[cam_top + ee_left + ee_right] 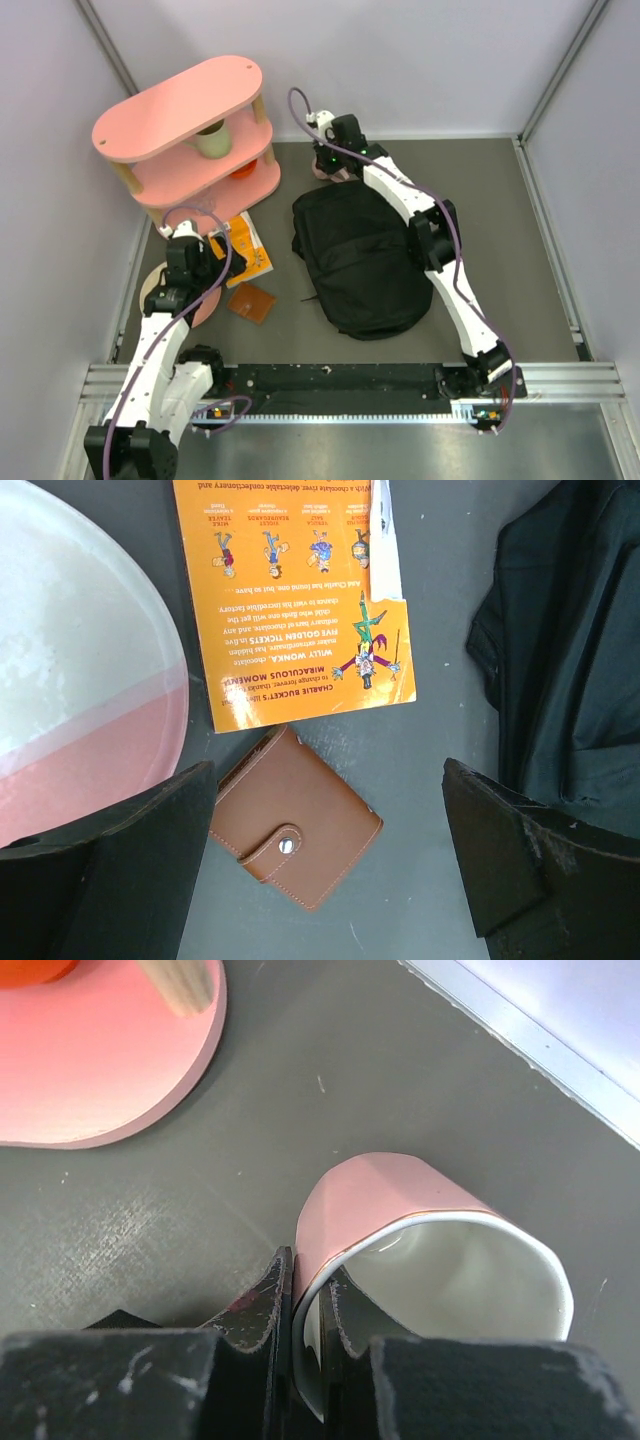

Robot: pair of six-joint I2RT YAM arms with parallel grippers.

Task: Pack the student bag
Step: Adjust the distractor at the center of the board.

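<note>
1. The large black soft fabric student bag (360, 265) lies slumped in the middle of the grey table (520, 250), between the two arms. Whether its zip is undone, or whether anything is inside, cannot be told from these views.
2. The right gripper (305, 1280) is at the far edge of the table, beyond the bag. Its jaws are pinched tight on the wall of a pink ceramic mug with a white inside (430, 1250), one finger inside the rim and one outside. Whether the mug is lifted off the table is not clear.
3. The left gripper (328, 765) hangs with its jaws spread wide and nothing in them, right above a brown leather snap wallet (295, 830).
4. Just beside the wallet lie an orange paperback book (300, 590) and a round pink-and-white plate (80, 680), all left of the bag.
5. The pink three-tier oval shelf (180, 105) holds more items, including a pale mug (212, 140).
6. Judged from this, packing is at an early stage: mug, wallet and book are all outside the bag.
</note>
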